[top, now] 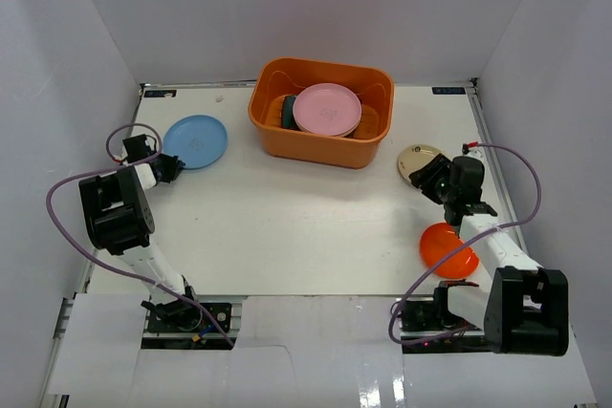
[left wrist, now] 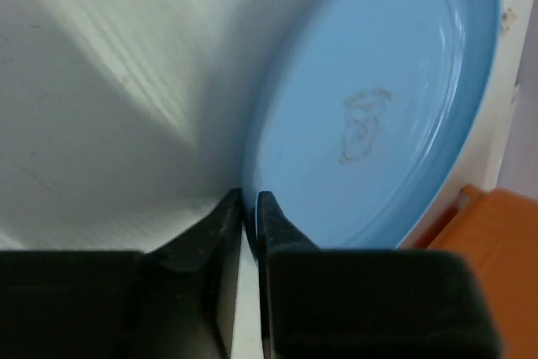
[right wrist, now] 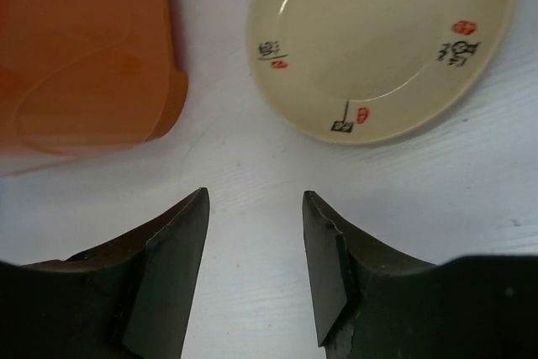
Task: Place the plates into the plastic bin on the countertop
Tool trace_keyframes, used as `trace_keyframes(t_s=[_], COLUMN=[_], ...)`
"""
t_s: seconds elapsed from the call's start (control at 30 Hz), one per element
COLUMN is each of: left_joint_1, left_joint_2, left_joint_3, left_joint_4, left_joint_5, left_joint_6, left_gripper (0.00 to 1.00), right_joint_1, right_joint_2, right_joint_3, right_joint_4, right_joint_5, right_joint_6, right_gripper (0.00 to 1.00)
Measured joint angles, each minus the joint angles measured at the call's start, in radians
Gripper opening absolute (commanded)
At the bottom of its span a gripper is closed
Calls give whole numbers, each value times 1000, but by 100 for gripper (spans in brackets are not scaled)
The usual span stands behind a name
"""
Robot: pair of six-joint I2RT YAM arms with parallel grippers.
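At the left of the top view, the left pincer (top: 172, 165) lies low at the lower left edge of the blue plate (top: 196, 140), which rests flat on the white bench (top: 287, 217). In the left wrist view its jaws stand almost together, with the rim of this plate pinched between them.

At the upper middle of the frame, the orange plastic bin (top: 316, 147) stands on the bench. The pink plate (top: 327, 109) lies inside on top of other dishes, which are partly hidden.

To the right of the bin, the cream plate (top: 419, 160) lies on the bench. Just below it is the right pincer (top: 438, 182). Its jaws are apart, with only bare bench between them. The orange plate (top: 445, 247) lies at the lower right, partly under the right arm.
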Motion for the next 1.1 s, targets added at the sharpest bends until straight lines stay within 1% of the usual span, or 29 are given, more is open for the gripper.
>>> trace_keyframes(t_s=[0.03, 0.07, 0.1, 0.2, 0.27, 0.37, 0.4, 0.43, 0.57, 0.7, 0.8, 0.87, 0.9, 1.0, 1.03, 1.07, 1.1], left_joint_1=[0, 0, 0, 0, 0, 0, 0, 0, 0, -21, -74, -114, -159, -275, -322, -364, -405], left_joint_2=[10, 16, 24, 33, 33, 13, -6, -34, -200, -381, -475, -488, -483, -425, -391, -357, -321], left_joint_3=[5, 8, 12, 21, 20, -3, -19, -35, -75, -66, -30, 13, 59, 188, 245, 296, 348], left_joint_4=[-3, -4, -9, -3, -1, 26, 34, 40, 63, 109, 119, 121, 108, 58, 34, 19, -2], left_joint_5=[-2, -2, -1, 10, 16, 40, 51, 62, 95, 104, 103, 108, 105, 93, 89, 89, 88], left_joint_6=[2, 0, 7, 6, 8, -5, -13, -21, -51, -61, -50, -42, -25, 21, 41, 58, 74], left_gripper=[11, 0, 0, 0, 0, 0, 0, 0, 0, 0, 0, 0, 0, 0, 0, 0, 0], right_joint_1=[-26, -53, -78, -169, -218, -272, -289, -305, -371, -378, -378, -377, -377, -377, -377, -377, -377], right_joint_2=[18, 39, 60, 119, 150, 198, 216, 233, 338, 447, 501, 532, 546, 579, 587, 594, 599], right_joint_3=[0, 0, 0, 0, -1, 1, 1, 3, 31, 52, 66, 70, 73, 76, 76, 76, 76], right_joint_4=[14, 30, 43, 80, 102, 130, 140, 148, 194, 261, 324, 360, 376, 410, 419, 426, 432], right_joint_5=[0, -2, -5, -18, -20, -20, -26, -29, -63, -126, -174, -201, -211, -233, -240, -245, -249], right_joint_6=[5, 12, 21, 50, 61, 76, 83, 89, 117, 155, 185, 210, 218, 246, 257, 267, 278], right_gripper=[56, 57, 61, 64, 64, 60, 60, 60, 52, 50, 45, 40, 37, 25, 20, 12, 9])
